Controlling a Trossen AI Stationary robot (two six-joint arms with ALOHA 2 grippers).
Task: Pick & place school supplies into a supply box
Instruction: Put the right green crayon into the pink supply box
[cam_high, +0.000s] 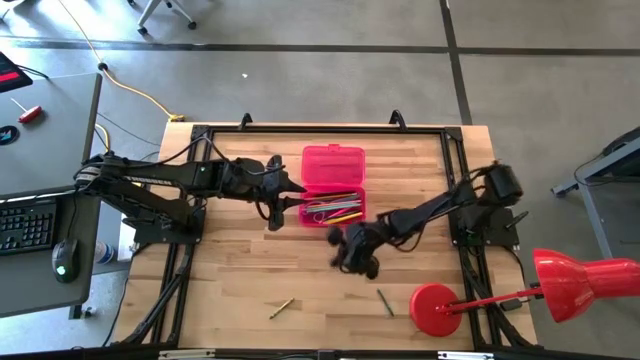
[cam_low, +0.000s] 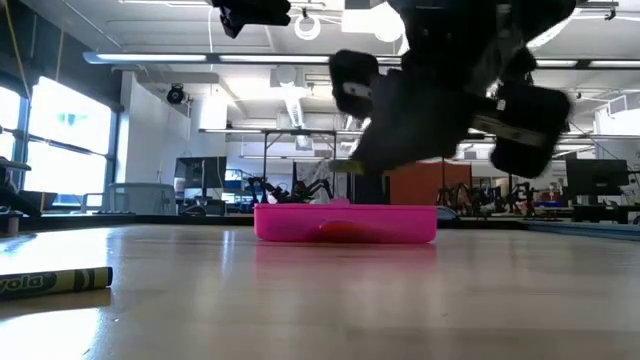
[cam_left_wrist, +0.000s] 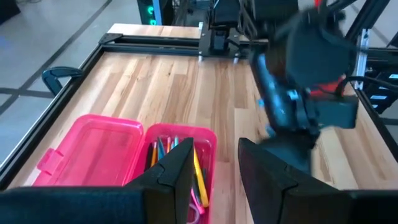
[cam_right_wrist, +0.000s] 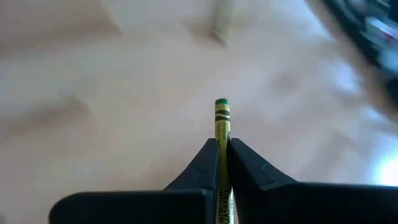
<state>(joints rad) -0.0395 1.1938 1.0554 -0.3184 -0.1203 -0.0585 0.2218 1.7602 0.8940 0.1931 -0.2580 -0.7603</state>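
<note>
The pink supply box (cam_high: 333, 165) lies open mid-table, its tray (cam_left_wrist: 180, 155) holding several coloured pencils and pens. My left gripper (cam_left_wrist: 217, 174) hovers open at the tray's left end, with nothing between its fingers. My right gripper (cam_right_wrist: 222, 149) hangs over the table in front of the box, also seen in the high view (cam_high: 350, 250), and is shut on a green crayon (cam_right_wrist: 222, 121) with a yellow-green wrapper. Two more crayons (cam_high: 281, 308) (cam_high: 385, 302) lie flat near the table's front edge. My right gripper pinches the green crayon's wrapped body (cam_right_wrist: 222, 140) between its two fingers. The crayon lies along the fingers, and its green tip (cam_right_wrist: 222, 102) sticks out past the fingertips. The gripper slants down toward the table, and the crayon is lifted clear of the wood.
A red lamp stands with its round base (cam_high: 437, 308) on the table's front right corner, its head (cam_high: 580, 280) beyond the right edge. A black frame (cam_high: 300, 130) runs around the tabletop. Bare wood lies between the box and the front crayons.
</note>
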